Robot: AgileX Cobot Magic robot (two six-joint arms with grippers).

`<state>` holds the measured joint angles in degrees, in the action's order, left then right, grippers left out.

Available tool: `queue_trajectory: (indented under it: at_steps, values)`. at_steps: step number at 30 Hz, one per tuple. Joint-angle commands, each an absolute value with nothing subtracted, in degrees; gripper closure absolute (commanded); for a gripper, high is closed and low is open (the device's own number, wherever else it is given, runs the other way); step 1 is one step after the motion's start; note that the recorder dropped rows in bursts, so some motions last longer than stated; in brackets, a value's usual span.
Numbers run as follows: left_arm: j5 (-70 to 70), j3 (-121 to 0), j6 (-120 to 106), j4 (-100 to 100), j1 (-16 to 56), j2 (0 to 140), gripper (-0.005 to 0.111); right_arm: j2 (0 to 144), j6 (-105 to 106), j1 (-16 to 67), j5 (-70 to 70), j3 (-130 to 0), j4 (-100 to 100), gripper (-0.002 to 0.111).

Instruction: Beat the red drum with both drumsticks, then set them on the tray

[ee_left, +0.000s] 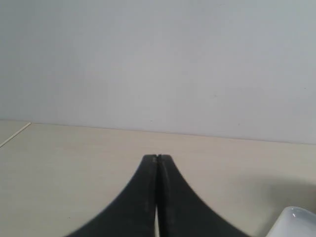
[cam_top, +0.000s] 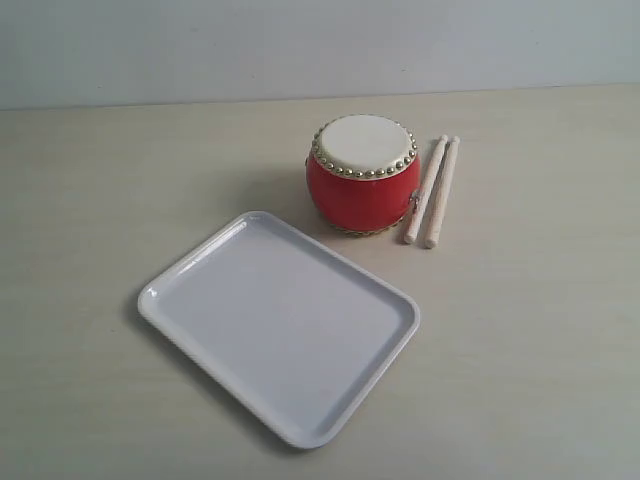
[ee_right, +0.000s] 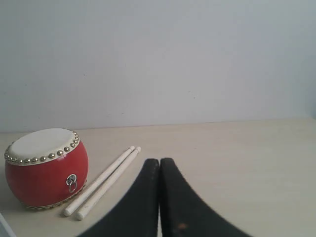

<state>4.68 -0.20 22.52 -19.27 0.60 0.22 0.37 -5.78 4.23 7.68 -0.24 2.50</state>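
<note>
Small squat barrel-shaped drum [cam_top: 362,190], glossy red body, cream skin top ringed with gold studs, upright on the pale, matte, faintly grained surface [cam_top: 540,350]. In the right wrist view, same red drum [ee_right: 44,173], with a small metal ring hanging on its side.

Just beside the drum, on the exterior view's right: two slim, pale, unpainted wooden drumsticks [cam_top: 427,190], flat on the surface, side by side and nearly parallel, small rounded tips toward the plain pale wall [cam_top: 300,40]. Nearer stick close to the drum's base; contact impossible to tell. Same drumsticks [ee_right: 99,180] smooth and round in section up close.

Toward the exterior view's lower left: flat rectangular glossy white tray [cam_top: 150,300], rounded corners, low raised rim, set at an angle, one edge near the drum but apart from it.

Left fingers [ee_left: 145,197]: black, curved, finely ribbed on the inner faces, clenched together on nothing, above the surface, well away from the tray.

Right fingers [ee_right: 143,197]: same black curved shape, likewise pressed tight, grasping nothing, well away from the drumsticks.
</note>
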Motion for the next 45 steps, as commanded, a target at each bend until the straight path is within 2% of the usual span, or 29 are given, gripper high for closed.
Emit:
queue_trajectory:
  at_steps: [1, 39, 45]
  values:
    - [4.9, 0.0, 22.5, -19.3, 0.4, 0.0, 0.107, 0.0, -5.9, 3.8, 7.6, 0.0, 2.9, 0.108]
    - [4.6, 0.0, 24.6, -19.2, 0.4, 0.0, 0.107, 0.0, -5.9, 3.8, 7.6, 0.0, 2.9, 0.108]
    - [4.1, 0.0, 36.4, -18.0, 0.4, 0.0, 0.107, 0.0, -5.7, 3.8, 7.4, 0.0, 3.0, 0.108]
